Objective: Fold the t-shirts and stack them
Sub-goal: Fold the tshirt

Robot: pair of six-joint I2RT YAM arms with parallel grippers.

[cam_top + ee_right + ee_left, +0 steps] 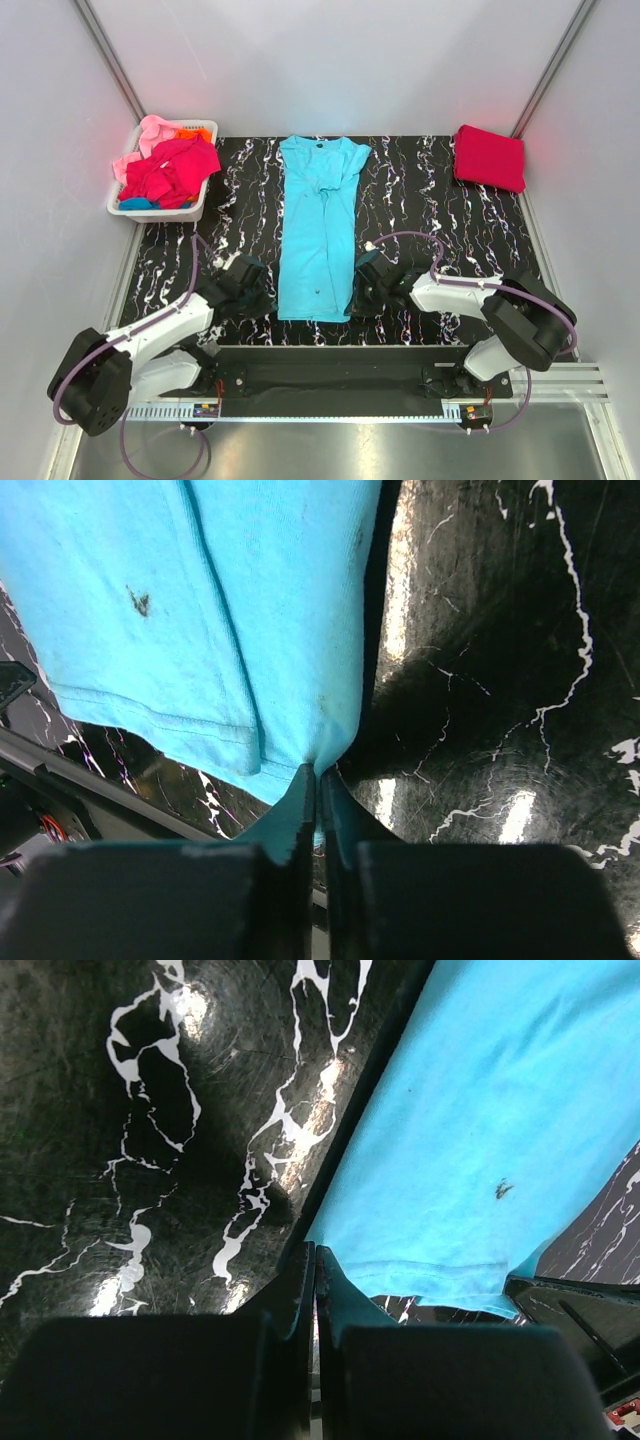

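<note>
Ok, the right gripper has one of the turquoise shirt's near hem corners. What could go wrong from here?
1. Only the right gripper pinches a thin tip of hem on the turquoise shirt; it may slip on the lift and skew the fold.
2. The folded-in layer beside the right gripper could fall open.
3. The wrinkles across its upper half may get pressed into the fold.

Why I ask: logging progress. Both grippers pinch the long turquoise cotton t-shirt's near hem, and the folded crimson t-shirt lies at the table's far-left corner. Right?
No: the top external view shows the folded crimson t-shirt at the table's far-right corner. Only the right gripper pinches the turquoise t-shirt's near hem.
</note>
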